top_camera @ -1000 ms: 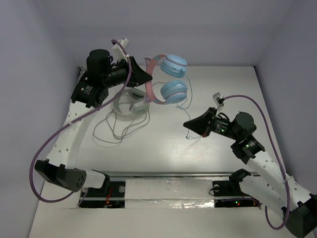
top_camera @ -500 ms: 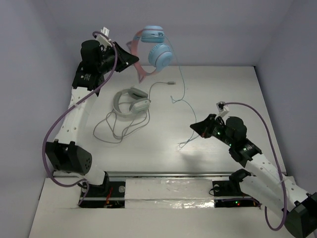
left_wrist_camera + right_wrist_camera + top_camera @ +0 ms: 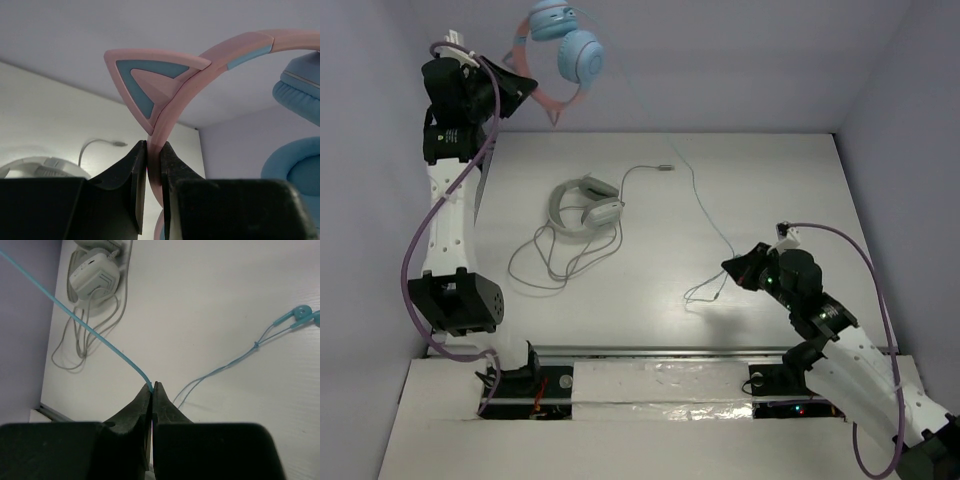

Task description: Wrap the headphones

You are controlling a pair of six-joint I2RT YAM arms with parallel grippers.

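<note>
High above the table's far left corner hang the headphones (image 3: 570, 55), with a pink cat-ear headband (image 3: 175, 95) and light blue ear cups (image 3: 297, 85). My left gripper (image 3: 525, 88) is shut on the headband, and the band shows pinched between its jaws (image 3: 154, 150). The thin light blue cable (image 3: 685, 165) runs taut from the ear cups down to my right gripper (image 3: 730, 268), which is shut on it (image 3: 152, 386) some way above the table at the right. The cable's loose end (image 3: 227, 365) trails on the table beyond the fingers.
Larger white-grey headphones (image 3: 585, 205) lie on the table left of centre, with their grey cable (image 3: 545, 265) looped in front and a plug (image 3: 665, 168) to the right. Lilac walls close the table on three sides.
My left arm has swung the headphones back and to the left, away from the table. The cable has drawn straight. My right gripper has slid a little right and nearer, still on the cable.
</note>
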